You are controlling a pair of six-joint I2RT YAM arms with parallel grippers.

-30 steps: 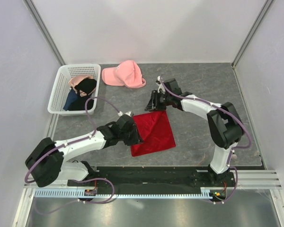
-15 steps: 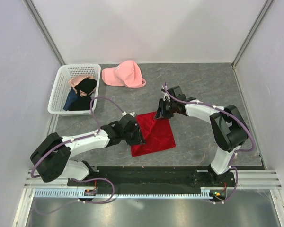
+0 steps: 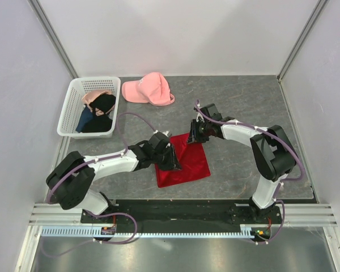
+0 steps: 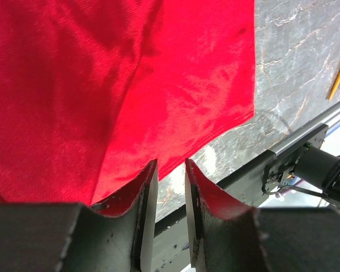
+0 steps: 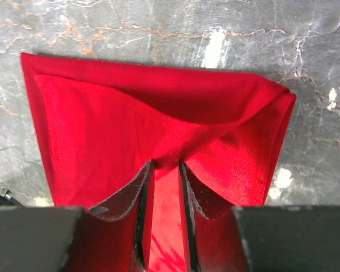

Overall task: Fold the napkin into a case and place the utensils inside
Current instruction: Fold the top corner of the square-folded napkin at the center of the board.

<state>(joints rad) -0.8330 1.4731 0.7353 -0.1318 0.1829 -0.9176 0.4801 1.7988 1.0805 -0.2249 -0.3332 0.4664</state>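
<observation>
Right gripper (image 5: 164, 164) pinches a raised pucker of the napkin (image 3: 191, 161) at its far edge. Left gripper (image 4: 170, 165) sits over the napkin's left side, fingers nearly together; I cannot tell whether it grips cloth. The napkin lies puckered between the arms, roughly square and slightly skewed. The basket (image 3: 68, 116) at far left holds garments (image 3: 99, 107).

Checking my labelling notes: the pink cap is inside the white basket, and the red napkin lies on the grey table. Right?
Not quite. The pink cap lies on the grey table just right of the white basket, not inside it, as the top external view shows. The red napkin does lie on the grey table.
</observation>
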